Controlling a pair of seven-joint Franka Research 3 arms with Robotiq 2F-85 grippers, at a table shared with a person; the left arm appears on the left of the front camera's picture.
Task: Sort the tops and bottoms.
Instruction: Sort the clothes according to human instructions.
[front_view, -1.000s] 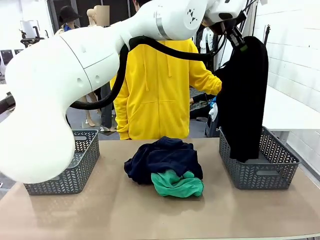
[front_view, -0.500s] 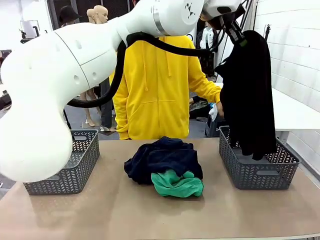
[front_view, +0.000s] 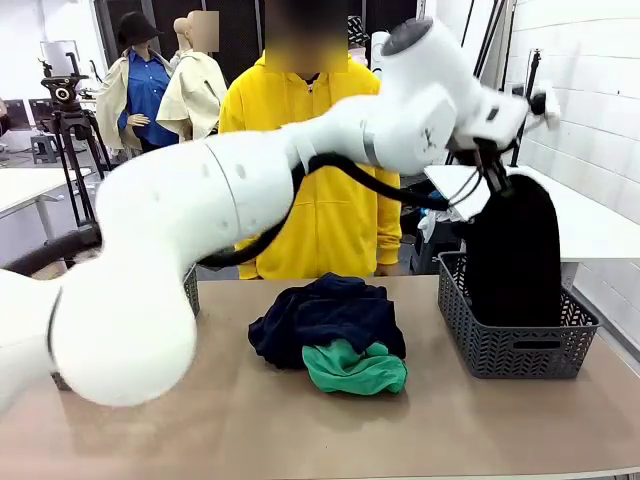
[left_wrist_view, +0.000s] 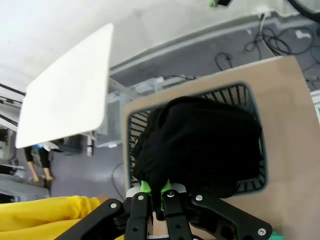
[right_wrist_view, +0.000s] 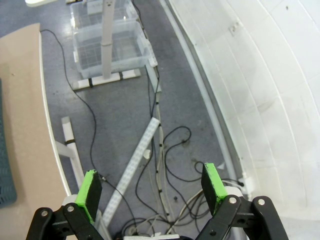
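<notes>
A black garment (front_view: 515, 255) hangs from my left gripper (front_view: 493, 172), and its lower part rests inside the right grey basket (front_view: 515, 348). In the left wrist view the left gripper (left_wrist_view: 155, 192) is shut on the black garment (left_wrist_view: 200, 145), which bunches over the basket (left_wrist_view: 246, 92). A dark navy garment (front_view: 325, 315) and a bright green garment (front_view: 355, 368) lie piled together at the table's middle. My right gripper (right_wrist_view: 150, 187) is open and holds nothing, hanging off the table over the floor.
A person in a yellow hoodie (front_view: 310, 180) stands at the far side of the table. The left grey basket (front_view: 190, 290) peeks out behind my left arm. Cables and clear bins (right_wrist_view: 107, 47) lie on the floor beside the table edge (right_wrist_view: 22, 100).
My left arm has come down and carried the black garment lower, so it now sinks into the right basket. The pile in the middle has not moved.
</notes>
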